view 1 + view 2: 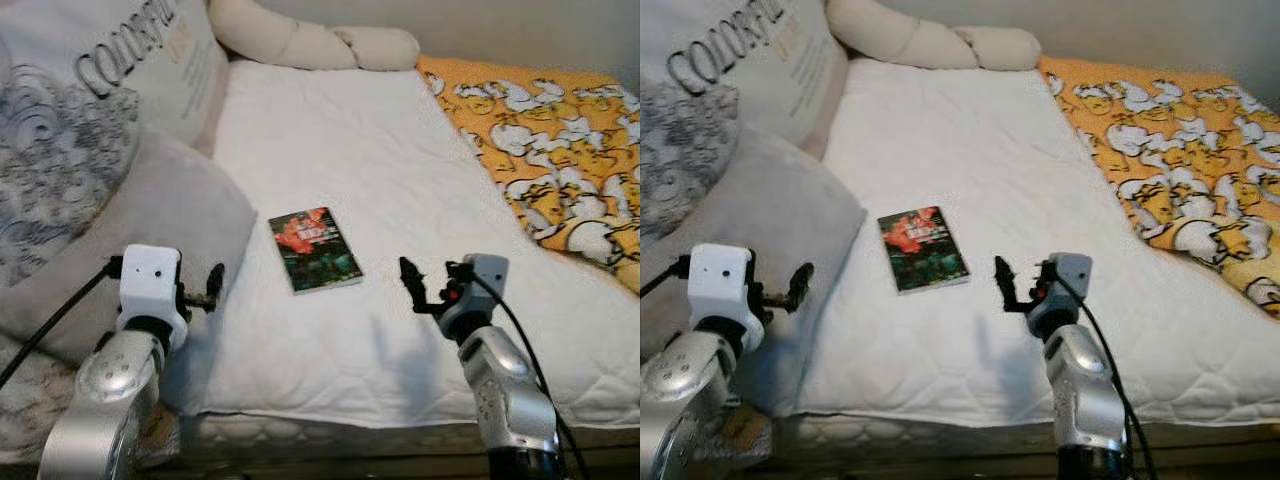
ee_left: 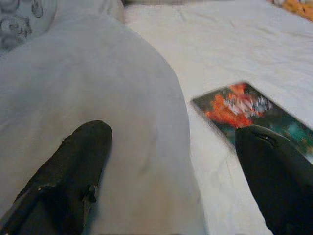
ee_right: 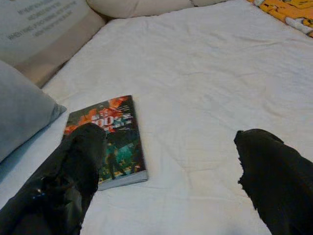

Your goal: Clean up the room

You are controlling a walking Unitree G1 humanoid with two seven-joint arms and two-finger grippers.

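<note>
The right gripper (image 1: 412,285), fingers spread, hovers just beside the thin paperback book with the red-and-green cover (image 1: 315,249), flat on the white quilted bed (image 1: 400,160). The left gripper (image 1: 210,288), likewise open, hangs over the grey pillow (image 1: 150,230). Best pinch the book's edge, not press flat.

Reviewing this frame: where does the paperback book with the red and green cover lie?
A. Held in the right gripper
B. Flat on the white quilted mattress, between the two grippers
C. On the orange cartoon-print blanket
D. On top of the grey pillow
B. The paperback book with the red and green cover lies flat on the white quilted mattress, untouched, with the open left gripper and the open right gripper on either side of it.
</note>
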